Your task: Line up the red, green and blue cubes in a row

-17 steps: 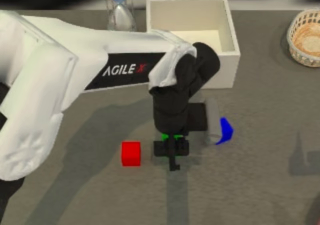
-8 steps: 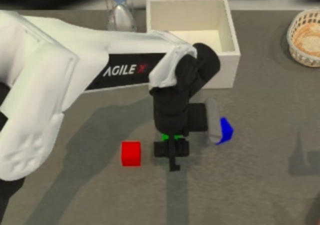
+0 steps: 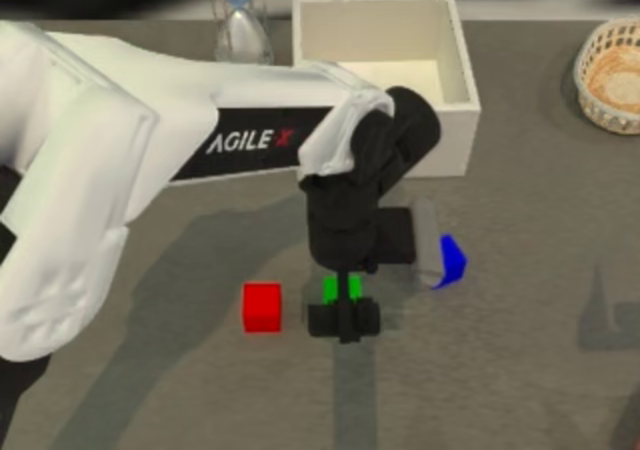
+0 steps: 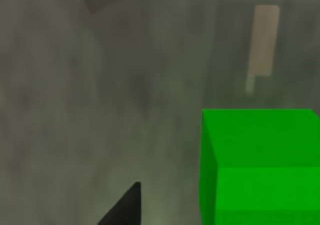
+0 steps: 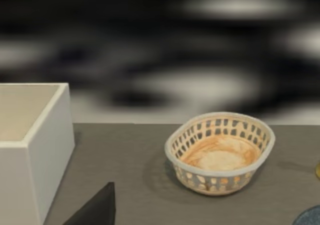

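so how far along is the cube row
Looks done: red cube and green cube sit roughly level, side by side on the table. In hand: left gripper is right over the green cube. Left: blue cube sits higher and tilted, out of line.

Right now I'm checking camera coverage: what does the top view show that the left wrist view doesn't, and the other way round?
Only the top view shows the red cube, the blue cube, the white box, the basket, an hourglass and the left gripper above the table between red and blue cubes. Only the left wrist view shows the green cube's top and side faces close up, resting on the table. Both show the green cube and the grey table. The right arm appears in neither.
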`<state>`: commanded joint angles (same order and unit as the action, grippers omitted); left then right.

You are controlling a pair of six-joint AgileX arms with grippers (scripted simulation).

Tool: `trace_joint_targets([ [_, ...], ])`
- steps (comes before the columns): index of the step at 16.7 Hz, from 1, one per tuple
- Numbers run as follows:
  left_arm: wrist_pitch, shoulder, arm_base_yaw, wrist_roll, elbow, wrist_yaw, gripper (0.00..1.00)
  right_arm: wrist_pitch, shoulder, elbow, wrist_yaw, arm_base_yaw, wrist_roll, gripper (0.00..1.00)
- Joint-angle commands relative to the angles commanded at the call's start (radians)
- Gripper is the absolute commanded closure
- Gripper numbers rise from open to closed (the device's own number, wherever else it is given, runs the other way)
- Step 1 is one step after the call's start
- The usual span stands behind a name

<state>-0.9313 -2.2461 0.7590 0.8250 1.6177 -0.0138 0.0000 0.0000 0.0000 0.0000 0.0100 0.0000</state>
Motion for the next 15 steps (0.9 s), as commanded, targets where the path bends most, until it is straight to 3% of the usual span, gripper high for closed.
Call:
trace_joint_targets([
  [9,-0.018,0.005,-0.003,0.001,0.016,0.0,0.0,0.0,0.0,0.0,0.0,0.0,0.0,0.0],
  [15,-0.223,0.07,-0.02,0.0,0.147,0.001,0.0,0.0,0.0,0.0,0.0,0.0,0.0,0.0],
])
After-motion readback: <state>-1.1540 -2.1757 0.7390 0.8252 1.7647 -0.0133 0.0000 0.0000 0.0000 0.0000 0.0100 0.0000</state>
